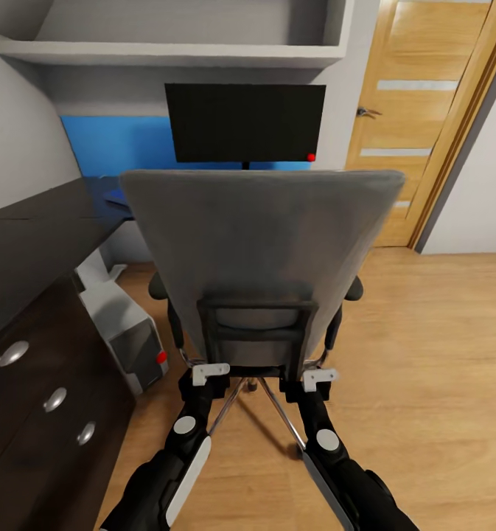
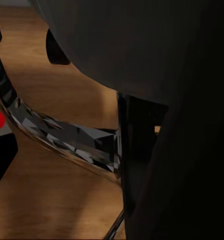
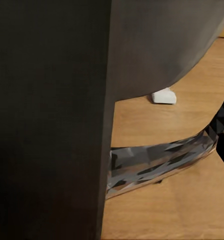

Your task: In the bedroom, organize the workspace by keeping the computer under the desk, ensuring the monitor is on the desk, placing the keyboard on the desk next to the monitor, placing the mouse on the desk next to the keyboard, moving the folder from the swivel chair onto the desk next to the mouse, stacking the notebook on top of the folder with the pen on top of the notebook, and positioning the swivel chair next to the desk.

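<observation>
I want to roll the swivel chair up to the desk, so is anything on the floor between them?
Yes. The computer stands on the floor left of the swivel chair, beside the desk drawers. Straight ahead toward the monitor, the chair back hides the floor.

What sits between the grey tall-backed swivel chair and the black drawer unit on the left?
In the head view, the silver-grey tower computer stands on the wooden floor between the grey swivel chair and the black drawers, under the black desk top.

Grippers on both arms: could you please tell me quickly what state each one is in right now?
Left gripper: up against the lower back of the grey upholstered swivel chair; open or shut cannot be told.
Right gripper: same position, cannot be told.
</observation>
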### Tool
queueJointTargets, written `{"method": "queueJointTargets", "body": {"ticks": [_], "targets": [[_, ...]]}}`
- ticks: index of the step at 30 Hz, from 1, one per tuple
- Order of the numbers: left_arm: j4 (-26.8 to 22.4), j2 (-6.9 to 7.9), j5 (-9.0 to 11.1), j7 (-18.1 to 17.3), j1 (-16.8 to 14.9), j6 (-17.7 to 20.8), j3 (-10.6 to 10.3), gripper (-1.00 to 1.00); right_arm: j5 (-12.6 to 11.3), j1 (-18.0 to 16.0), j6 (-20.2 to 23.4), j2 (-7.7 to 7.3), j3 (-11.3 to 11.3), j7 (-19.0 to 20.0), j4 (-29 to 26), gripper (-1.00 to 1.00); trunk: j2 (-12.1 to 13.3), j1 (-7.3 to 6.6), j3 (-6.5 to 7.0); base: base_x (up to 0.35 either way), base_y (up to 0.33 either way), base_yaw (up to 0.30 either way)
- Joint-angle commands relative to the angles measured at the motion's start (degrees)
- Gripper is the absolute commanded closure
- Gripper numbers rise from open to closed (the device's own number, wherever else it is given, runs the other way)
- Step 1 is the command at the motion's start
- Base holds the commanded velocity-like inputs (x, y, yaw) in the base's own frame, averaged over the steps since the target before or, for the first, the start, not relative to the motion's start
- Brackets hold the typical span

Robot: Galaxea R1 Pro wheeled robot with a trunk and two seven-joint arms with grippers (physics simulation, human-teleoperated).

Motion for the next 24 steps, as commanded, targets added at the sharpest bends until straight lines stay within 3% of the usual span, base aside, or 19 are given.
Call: {"method": "queueJointTargets", "body": {"ticks": [1,24], "targets": [[-0.06,0.04,0.18,0.62,-0.05,0.33,-0.09,-1.0,-0.58,-0.05,0.05,-0.05,0.19,-0.49,-0.05,-1.0,-0.02,0.02,-0.07,0.321,0.0,0.157],[-0.03,0.04,0.18,0.62,-0.05,0.62,-0.01,-1.0,-0.65,-0.05,0.05,-0.4,0.19,-0.49,-0.41,-1.0,-0.02,0.02,-0.11,0.322,0.0,0.012]]}}
